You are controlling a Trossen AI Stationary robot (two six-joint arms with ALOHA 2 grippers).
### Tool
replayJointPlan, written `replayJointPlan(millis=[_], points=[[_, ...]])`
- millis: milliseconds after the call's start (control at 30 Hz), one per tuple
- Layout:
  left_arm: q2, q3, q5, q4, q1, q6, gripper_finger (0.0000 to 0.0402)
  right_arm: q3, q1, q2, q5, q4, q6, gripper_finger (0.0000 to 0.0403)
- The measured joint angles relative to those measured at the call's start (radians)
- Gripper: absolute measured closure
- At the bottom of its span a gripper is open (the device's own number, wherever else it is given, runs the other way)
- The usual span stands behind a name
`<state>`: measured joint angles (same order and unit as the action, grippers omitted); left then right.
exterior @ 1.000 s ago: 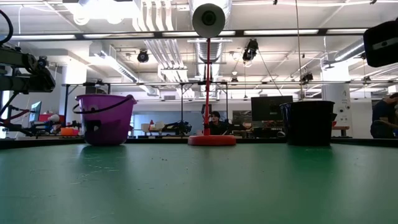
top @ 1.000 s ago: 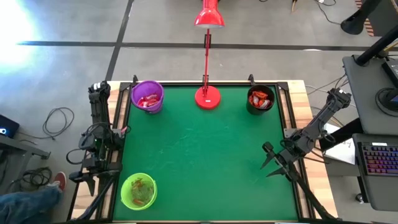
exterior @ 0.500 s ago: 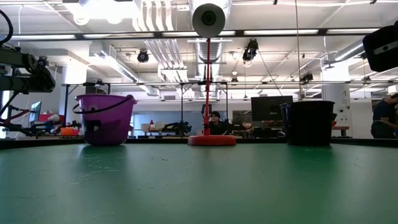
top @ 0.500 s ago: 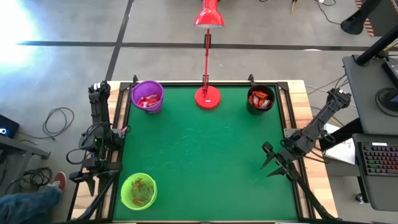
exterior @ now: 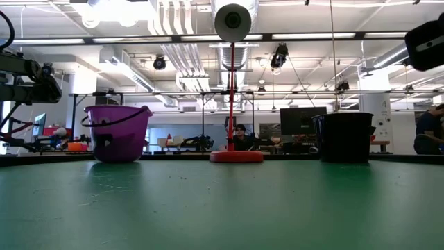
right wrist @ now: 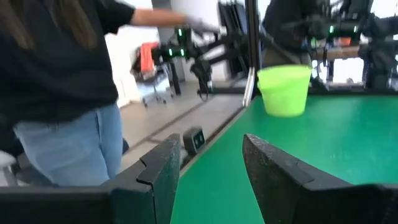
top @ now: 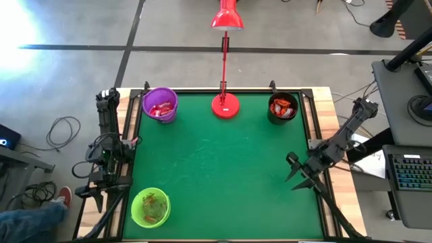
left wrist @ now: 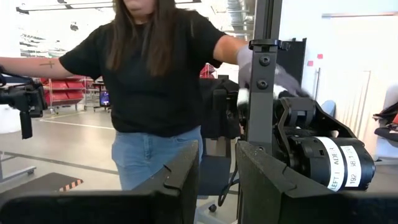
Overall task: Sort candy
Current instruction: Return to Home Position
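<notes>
The tabletop [top: 223, 169] is covered in a green matt mat, cloth-like, with faint pale scuffs noted mid-surface. A bare light wood border [top: 327, 108] is seen along its right edge.

- The purple bucket [exterior: 118, 139], far left corner: smooth plastic, slight sheen.
- The black bucket [exterior: 345, 137], far right corner: dull plastic.
- The light green bucket [right wrist: 285, 90]: smooth matt plastic.
- The lamp base [exterior: 236, 157], far edge: glossy red.
- The fingers [left wrist: 180, 183] of the left gripper [left wrist: 217, 163]: matt black plastic.
- The label [left wrist: 336, 165] on that arm: white, paper-like.
- A person's shirt [left wrist: 155, 81] is recorded as black cloth, the jeans [left wrist: 152, 158] as denim.

The right end effector [top: 291, 173] has turned slightly.
</notes>
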<state>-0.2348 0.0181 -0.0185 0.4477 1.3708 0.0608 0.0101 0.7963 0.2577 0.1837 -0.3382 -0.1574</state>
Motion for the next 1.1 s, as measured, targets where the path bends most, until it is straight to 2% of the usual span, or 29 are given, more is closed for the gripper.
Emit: replayJointPlan(millis=[567,867,1100], points=[[0.089,0.000,0.000,-0.004,0.000,0.000,0.0311,0.000,0.000,-0.255,0.002,0.023,0.000,0.0234],[0.231,-0.003,0.001,-0.014,0.000,0.000,0.0311,-0.001,0.000,-0.257,0.000,0.060,0.001,0.0234],[0.235,-0.003,0.002,0.022,-0.001,0.000,0.0311,-0.001,0.000,-0.258,0.000,0.074,0.001,0.0234]])
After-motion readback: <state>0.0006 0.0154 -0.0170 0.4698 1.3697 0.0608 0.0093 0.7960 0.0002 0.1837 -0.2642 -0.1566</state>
